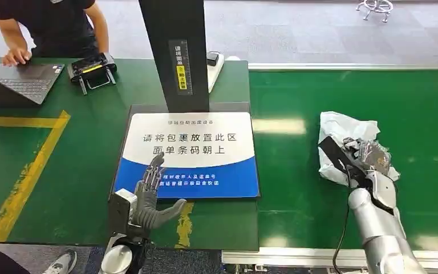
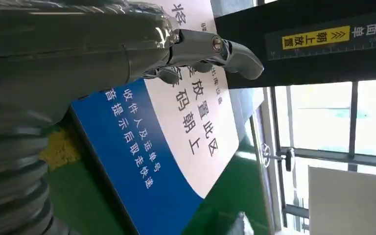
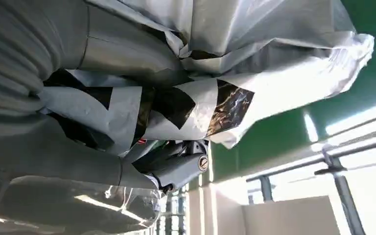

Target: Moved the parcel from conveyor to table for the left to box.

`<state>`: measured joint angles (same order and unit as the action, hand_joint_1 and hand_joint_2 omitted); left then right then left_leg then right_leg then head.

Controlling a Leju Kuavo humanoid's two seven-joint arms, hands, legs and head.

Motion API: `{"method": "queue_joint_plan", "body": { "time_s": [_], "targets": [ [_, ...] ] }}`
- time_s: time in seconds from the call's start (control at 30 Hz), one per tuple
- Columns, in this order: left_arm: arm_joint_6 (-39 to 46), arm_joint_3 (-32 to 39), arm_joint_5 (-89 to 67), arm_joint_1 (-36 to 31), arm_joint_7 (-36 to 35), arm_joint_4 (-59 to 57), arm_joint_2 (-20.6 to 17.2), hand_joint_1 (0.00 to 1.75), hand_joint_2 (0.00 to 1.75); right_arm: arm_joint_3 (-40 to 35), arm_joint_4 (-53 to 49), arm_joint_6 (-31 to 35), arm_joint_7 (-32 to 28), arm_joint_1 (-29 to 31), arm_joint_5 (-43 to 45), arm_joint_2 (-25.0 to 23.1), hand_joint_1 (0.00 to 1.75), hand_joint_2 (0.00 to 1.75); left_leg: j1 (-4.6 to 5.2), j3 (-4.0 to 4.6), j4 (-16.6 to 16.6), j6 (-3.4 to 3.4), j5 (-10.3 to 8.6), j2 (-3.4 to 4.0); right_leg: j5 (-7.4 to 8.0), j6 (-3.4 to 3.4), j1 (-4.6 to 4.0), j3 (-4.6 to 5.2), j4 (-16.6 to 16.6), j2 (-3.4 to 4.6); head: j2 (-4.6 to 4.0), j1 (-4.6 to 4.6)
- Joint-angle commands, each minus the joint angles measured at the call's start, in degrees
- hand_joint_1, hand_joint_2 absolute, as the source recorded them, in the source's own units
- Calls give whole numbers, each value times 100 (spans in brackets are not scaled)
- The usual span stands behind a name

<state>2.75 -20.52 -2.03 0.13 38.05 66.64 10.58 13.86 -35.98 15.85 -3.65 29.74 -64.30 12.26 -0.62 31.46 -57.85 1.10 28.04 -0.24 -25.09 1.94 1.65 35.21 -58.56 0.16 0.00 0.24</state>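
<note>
The parcel (image 1: 342, 137) is a crumpled white and black plastic bag lying on the green conveyor belt (image 1: 296, 171) at the right. My right hand (image 1: 365, 162) is on its near side, fingers wrapped into the plastic and gripping it. Close up, the parcel's (image 3: 254, 73) folds press against that right hand (image 3: 171, 169). My left hand (image 1: 151, 197) hovers with fingers spread over the near edge of the blue and white placement sign (image 1: 191, 154) on the table, holding nothing. The left hand (image 2: 196, 49) appears above the placement sign (image 2: 176, 147) in the left wrist view.
A black scanner post (image 1: 174, 54) rises behind the sign. At the table's far left a person rests a hand (image 1: 16, 56) by a laptop (image 1: 20, 80), with a black handheld device (image 1: 91, 69) beside it. Yellow tape (image 1: 28, 171) marks the green table.
</note>
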Motion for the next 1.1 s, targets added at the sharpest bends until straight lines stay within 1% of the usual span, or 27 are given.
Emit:
{"method": "queue_joint_plan", "body": {
  "time_s": [0.03, 0.07, 0.1, 0.13, 0.17, 0.2, 0.23, 0.27, 0.33, 0.37, 0.4, 0.43, 0.47, 0.5, 0.57, 0.6, 0.63, 0.67, 0.73, 0.77, 0.83, 0.87, 0.9, 0.93, 1.0, 1.03, 1.1],
  "targets": [
    [22, 79, 5, -70, 67, -144, -118, 0, 175, -470, -1404, -425, -331, -129, 262, 288, 175, 175, 4, 2, 2, -4, -4, 10, 7, -16, 1, 7, 0, 6, 0, 0],
    [22, 99, 5, -61, 67, -134, -117, 0, 175, -471, -1514, -498, -310, -174, 299, 326, 175, 175, 5, 4, 0, -3, -3, 3, 3, -12, 3, 7, -2, 0, 0, 0],
    [23, 116, 4, -44, 61, -110, -129, 0, 175, -462, -1696, -752, -408, -226, 456, 434, 175, 175, 6, 4, 0, -3, -4, 1, 3, -9, 4, 7, -2, -2, 0, -2],
    [25, 140, 5, -33, 65, -91, -131, 0, 175, -439, -1857, -913, -454, -266, 587, 506, 175, 175, 4, -1, 5, -5, -8, 5, 9, -23, 0, 1, 6, -2, 0, 0],
    [25, 148, 5, -29, 64, -85, -133, 0, 175, -427, -1900, -961, -449, -270, 612, 536, 175, 175, 6, 7, -1, -3, -4, -4, 2, -10, 4, 6, -1, -7, 0, 0],
    [26, 172, 5, -16, 66, -69, -130, 0, 175, -480, -2095, -1101, -485, -350, 664, 653, 175, 175, 5, 4, 1, -4, -6, -3, 4, -17, 2, 3, 3, -9, 0, 0],
    [31, 195, 6, -2, 79, -52, -142, 0, 175, -510, -2380, -1404, -572, -451, 869, 873, 175, 175, 4, 3, -2, -3, -3, 0, 3, -15, 1, 2, 2, -5, 0, 0],
    [32, 217, 5, 9, 83, -47, -141, 0, 175, -484, -2508, -1513, -559, -491, 943, 950, 175, 175, 7, 7, -4, -3, -3, -5, 1, -11, 5, 6, -2, -9, 0, 0],
    [38, 260, 9, 34, 121, -46, -151, 0, 175, -589, -2786, -2136, -850, -586, 1368, 1495, 175, 175, 7, 11, -5, -5, -4, -14, 0, -14, 5, 5, -1, -21, 0, 0],
    [33, 278, 7, 43, 136, -50, -151, 0, 175, -554, -2879, -2234, -851, -622, 1474, 1612, 175, 175, 10, 14, -8, -5, -3, -20, -2, -11, 8, 7, -4, -25, 0, -2],
    [39, 291, 7, 55, 163, -68, -152, 0, 175, -533, -2976, -2587, -1046, -682, 1797, 1810, 175, 175, 10, 14, -7, -6, -4, -21, -1, -13, 7, 5, -2, -27, 0, 0],
    [46, 308, 8, 61, 191, -93, -148, 0, 175, -492, -3176, -2847, -1135, -847, 2121, 1999, 175, 175, 11, 14, -6, -5, -3, -21, -1, -10, 9, 6, -1, -27, 0, 0],
    [43, 327, -2, 65, 195, -93, -147, 0, 175, -427, -3381, -2928, -1104, -1007, 2268, 2112, 175, 175, 11, 16, -6, -5, -3, -25, -2, -7, 10, 7, 0, -28, 0, 0],
    [85, 354, 1, 95, 195, -31, -143, 0, 175, -309, -3632, -3165, -1218, -1222, 2571, 2204, 175, 175, 10, 16, -6, -7, -3, -34, -3, -13, 8, 2, 1, -39, 0, 0],
    [83, 373, 45, 99, 195, -8, -144, 0, 175, -118, -4077, -3356, -1194, -1566, 2797, 2222, 175, 175, 9, 12, -4, -8, -2, -39, -5, -15, 6, -4, 7, -45, 0, 0],
    [110, 391, 43, 96, 195, 2, -144, 0, 175, -41, -4253, -3517, -1304, -1684, 3016, 2182, 175, 175, 8, 16, -5, -11, 2, -37, -5, -8, 6, 1, 6, -43, 0, 2],
    [122, 381, 53, 65, 195, -32, -168, 0, 175, 47, -4578, -3676, -1379, -1937, 3226, 2199, 175, 175, 6, 9, 0, -11, 2, -36, -5, -14, 3, -7, 12, -43, 0, 0],
    [118, 380, 63, 56, 195, -39, -176, 0, 175, 102, -4716, -3708, -1362, -2048, 3272, 2202, 175, 175, 6, 14, -2, -10, 5, -30, -5, -10, 3, -1, 8, -35, 0, 0],
    [109, 392, 66, 54, 195, -11, -195, 0, 175, 276, -5182, -4098, -1488, -2441, 3740, 2232, 175, 175, 6, 14, -4, -14, 6, -29, -5, -5, 4, 3, 7, -32, 0, 0],
    [109, 394, 69, 49, 195, -15, -196, 0, 175, 321, -5264, -4114, -1473, -2513, 3766, 2227, 175, 175, 7, 12, -1, -14, 4, -35, -6, -9, 3, -1, 8, -39, 0, 0],
    [96, 415, 56, 43, 195, 1, -198, 0, 175, 495, -5659, -4711, -1647, -2915, 4500, 2351, 175, 175, 5, 11, 2, -14, 3, -41, -7, -13, 0, -5, 11, -46, 0, 0],
    [93, 422, 53, 41, 195, -2, -195, 0, 175, 552, -5743, -4737, -1645, -2996, 4545, 2366, 175, 175, 6, 14, -2, -15, 5, -36, -7, -8, 3, 4, 7, -40, 0, -2],
    [70, 431, 31, 34, 195, -3, -191, 0, 175, 603, -5863, -5047, -1776, -3157, 4960, 2450, 175, 175, 7, 18, -3, -16, 5, -35, -7, -4, 3, 5, 6, -39, 0, 2],
    [69, 440, 20, 27, 195, -4, -185, 0, 175, 595, -5905, -5262, -1905, -3181, 5265, 2471, 175, 175, 5, 13, 2, -16, 4, -40, -7, -11, 0, -3, 12, -45, 0, 0],
    [65, 451, 4, -2, 195, -28, -172, 0, 175, 563, -6009, -5363, -1925, -3196, 5435, 2463, 175, 175, 8, 18, -3, -17, 6, -29, -6, -4, 5, 7, 6, -32, 0, 0],
    [70, 453, -10, -21, 195, -42, -165, 0, 175, 447, -6055, -5555, -2070, -3190, 5667, 2455, 175, 175, 5, 13, 1, -17, 5, -26, -4, -10, 1, 1, 12, -32, 0, 0],
    [71, 462, -13, -65, 195, -81, -161, 0, 175, 259, -6203, -5650, -2167, -3229, 5844, 2391, 175, 175, 6, 16, -1, -17, 8, -15, -2, -3, 4, 7, 8, -18, 0, 0]
  ]
}}
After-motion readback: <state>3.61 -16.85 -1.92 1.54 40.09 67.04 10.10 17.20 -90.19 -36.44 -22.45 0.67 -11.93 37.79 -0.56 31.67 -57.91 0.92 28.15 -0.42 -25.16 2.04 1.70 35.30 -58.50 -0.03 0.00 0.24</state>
